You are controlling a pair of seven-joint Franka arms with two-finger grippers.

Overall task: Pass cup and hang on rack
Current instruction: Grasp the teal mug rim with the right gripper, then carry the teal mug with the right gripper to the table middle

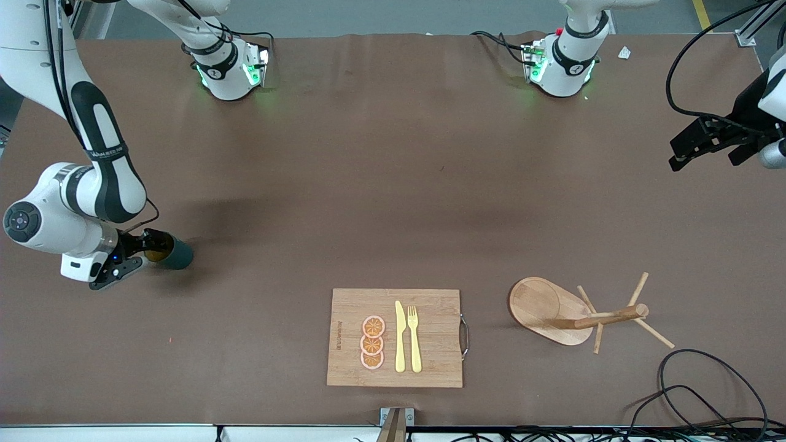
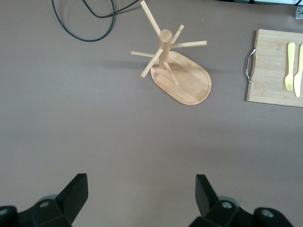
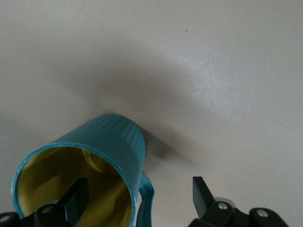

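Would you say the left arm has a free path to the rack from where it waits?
Probably yes. The left gripper hangs with open jaws over bare table at its arm's end, and nothing stands between it and the rack. The cutting board lies off to one side.

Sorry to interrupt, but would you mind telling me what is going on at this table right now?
The right gripper is at the cup, which stands upright on the table toward the right arm's end. Its fingers are open, one inside the yellow mouth and one outside the wall, so the cup is not yet gripped. The left gripper waits open in the air over its own end of the table. The rack stands bare, beside a cutting board with a knife, fork and orange slices.
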